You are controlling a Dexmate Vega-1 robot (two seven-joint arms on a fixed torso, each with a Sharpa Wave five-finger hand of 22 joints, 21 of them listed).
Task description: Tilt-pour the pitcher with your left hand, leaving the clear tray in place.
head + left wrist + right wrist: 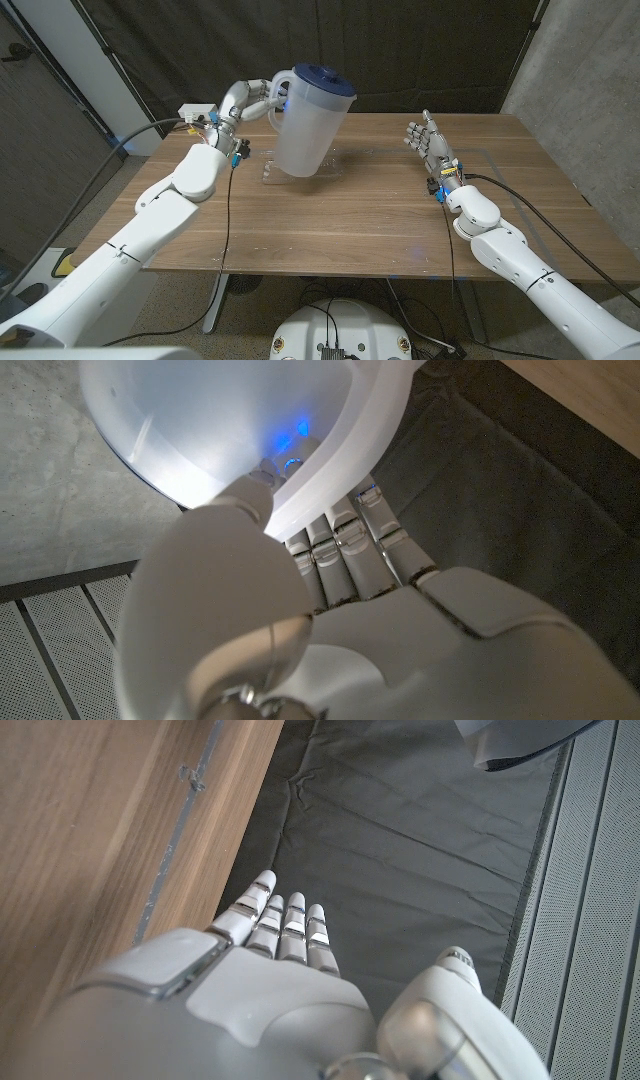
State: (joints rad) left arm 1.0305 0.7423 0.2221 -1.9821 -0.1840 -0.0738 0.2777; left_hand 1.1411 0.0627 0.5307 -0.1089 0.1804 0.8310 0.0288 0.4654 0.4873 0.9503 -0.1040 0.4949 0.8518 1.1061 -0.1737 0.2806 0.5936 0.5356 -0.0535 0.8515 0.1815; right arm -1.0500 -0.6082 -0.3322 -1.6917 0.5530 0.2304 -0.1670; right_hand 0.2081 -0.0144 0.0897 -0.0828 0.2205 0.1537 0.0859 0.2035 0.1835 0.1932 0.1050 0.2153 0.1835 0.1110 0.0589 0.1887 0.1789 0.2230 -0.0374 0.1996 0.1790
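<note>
I have the pitcher [310, 125] by its handle in my left hand [252, 100], fingers [345, 550] curled through the handle loop as the wrist camera shows, with the white body glowing just beyond them. The pitcher is lifted off the table [350, 225] and hangs over the clear tray [272, 172], its dark blue lid [322, 77] still seated on top. It leans only a little, the base swung toward my left hand's side and the top toward the middle of the table, so I judge the pour proper is over: the grasp, the lift and the tilt are done, the setting down is what remains. Which way the spout faces I cannot make out from above, and the frosted wall hides whether anything is inside, so I would not claim that anything has come out. The tray lies flat on the wood near the far edge, partly covered from view by the pitcher's base, and nothing of mine touches it, which is as the task wants. My right hand [432, 145] holds nothing; it stands on its edge well apart on the other side of the table, fingers straight and together, pointing away from me. What is left, as I read it, is to bring the pitcher upright, lower it to the table and let go, while keeping the base clear of the tray.
</note>
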